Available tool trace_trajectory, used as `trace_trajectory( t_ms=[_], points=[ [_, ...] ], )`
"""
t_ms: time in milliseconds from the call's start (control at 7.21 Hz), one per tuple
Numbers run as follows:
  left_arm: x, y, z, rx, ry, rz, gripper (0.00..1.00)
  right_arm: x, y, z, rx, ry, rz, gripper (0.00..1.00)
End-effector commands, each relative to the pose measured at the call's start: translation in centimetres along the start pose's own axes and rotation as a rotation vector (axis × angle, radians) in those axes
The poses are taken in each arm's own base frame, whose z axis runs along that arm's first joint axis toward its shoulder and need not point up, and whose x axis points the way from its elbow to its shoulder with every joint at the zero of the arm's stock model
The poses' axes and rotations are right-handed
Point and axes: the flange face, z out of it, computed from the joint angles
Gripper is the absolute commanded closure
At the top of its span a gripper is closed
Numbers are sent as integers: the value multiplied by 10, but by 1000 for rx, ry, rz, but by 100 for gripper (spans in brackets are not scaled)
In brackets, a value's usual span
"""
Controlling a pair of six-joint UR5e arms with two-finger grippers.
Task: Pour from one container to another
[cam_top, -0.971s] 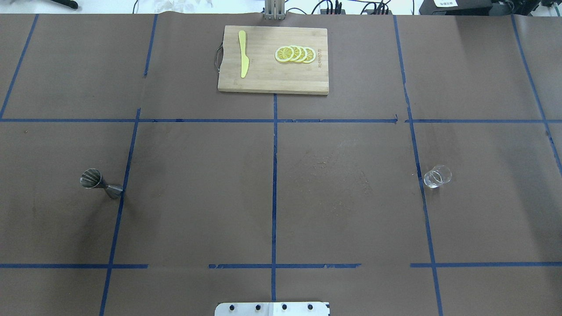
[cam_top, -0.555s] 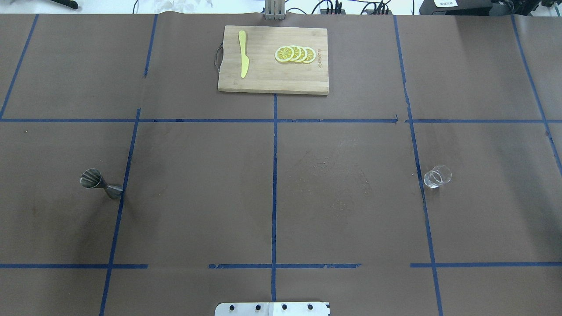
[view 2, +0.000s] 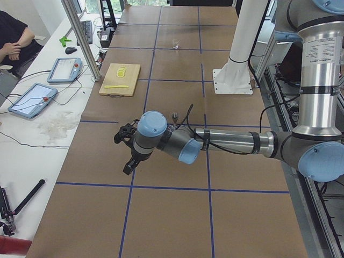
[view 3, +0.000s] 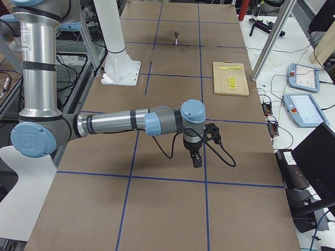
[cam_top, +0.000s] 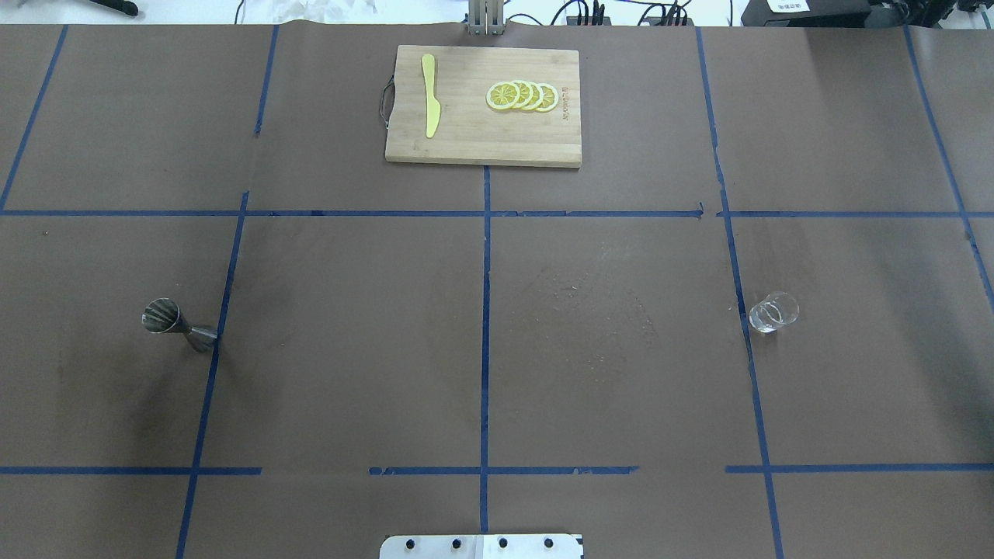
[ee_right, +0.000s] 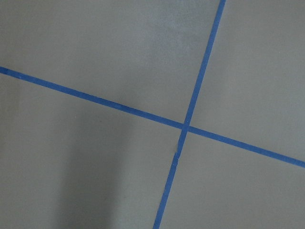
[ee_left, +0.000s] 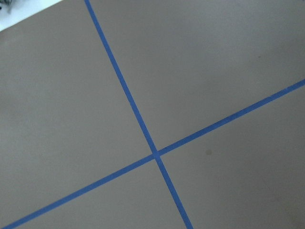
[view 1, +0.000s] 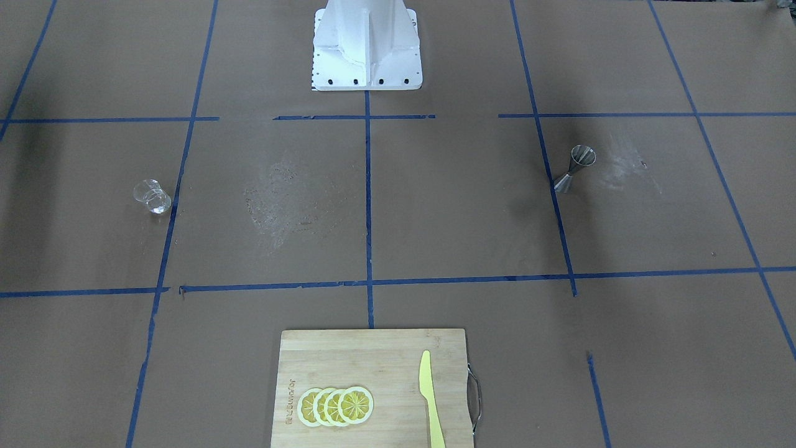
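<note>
reaching for the small clear glass cup [cam_top: 773, 312] looks like the step in hand, since it and the small shiny hourglass-shaped steel jigger [cam_top: 178, 326] both stand free. the right end effector [view 3: 196, 161] hangs over bare brown paper toward the robot's right end of the tabletop [cam_top: 349, 349], and the left end effector [view 2: 129, 166] does likewise at the other end. whether either is released or clenched i cannot tell, as only the side views show them. the glass cup stands upright on the robot's right, just beside a blue tape line, well apart from the jigger, which stands upright on the robot's left with its foot at another tape line. to do this well, the right arm should come in from the side, close on the cup's wall below the rim without squeezing hard, and carry it level. glass is slippery and the jigger's mouth and base are small, so a slow tilt close above it would suit. whether the cup holds anything is too hard to see. the light bamboo cutting board [cam_top: 483, 105], with yellow lemon slices [cam_top: 522, 96] and a yellow plastic knife [cam_top: 429, 95], lies at the far edge, well off the line between cup and jigger.
</note>
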Motion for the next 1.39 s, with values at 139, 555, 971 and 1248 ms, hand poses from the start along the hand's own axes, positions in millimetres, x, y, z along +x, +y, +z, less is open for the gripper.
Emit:
trace_trajectory(
  t_ms=[139, 555, 971, 1248],
  points=[
    [8, -21, -12, 133, -19, 132, 0, -6, -4, -4, 30, -28, -19, 0],
    [21, -24, -14, 221, -23, 229, 0, -6, -5, -5, 32, -25, -6, 0],
    [93, -44, 15, 355, 107, 7, 0, -6, 1, -4, 28, -29, 6, 0],
    [166, -35, 45, 450, 138, -106, 0, -4, 5, -3, 25, -31, 11, 0]
  ],
)
